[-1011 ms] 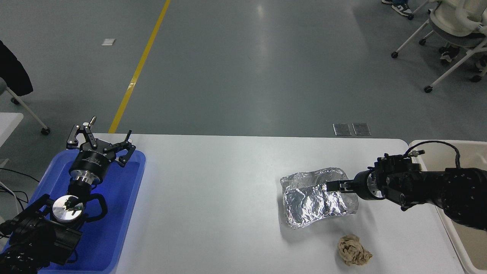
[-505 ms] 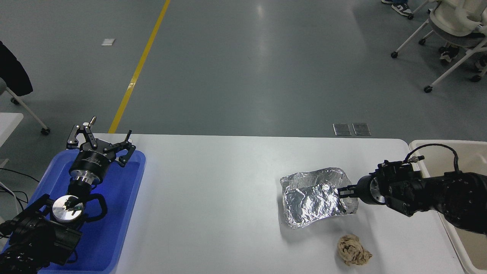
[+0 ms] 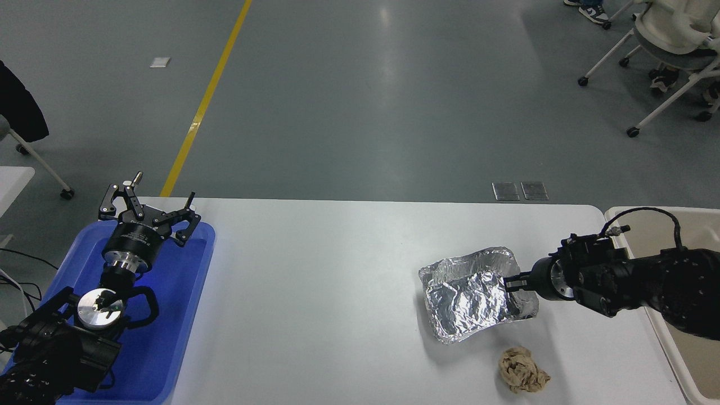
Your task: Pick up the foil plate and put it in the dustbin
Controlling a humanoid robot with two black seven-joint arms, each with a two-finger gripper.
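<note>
The foil plate [image 3: 469, 298], crinkled shiny silver with a raised rim, lies on the white table right of centre. My right gripper [image 3: 513, 281] comes in from the right and is shut on the plate's right rim, its fingers pinched thin over the foil edge. The dustbin [image 3: 614, 216], cream with a thick rounded rim, stands off the table's right end, partly hidden behind my right arm. My left gripper [image 3: 147, 212] is open and parked over the blue tray at the lower left.
A small crumpled tan paper ball [image 3: 523, 369] lies on the table just in front of the foil plate. A blue plastic tray [image 3: 180, 315] sits at the table's left end. Wheeled chairs [image 3: 669, 39] stand on the floor at the far right.
My right gripper has drawn back from over the plate's inside to its right rim and closed there. The plate has shifted slightly to the right and toward me with it.
</note>
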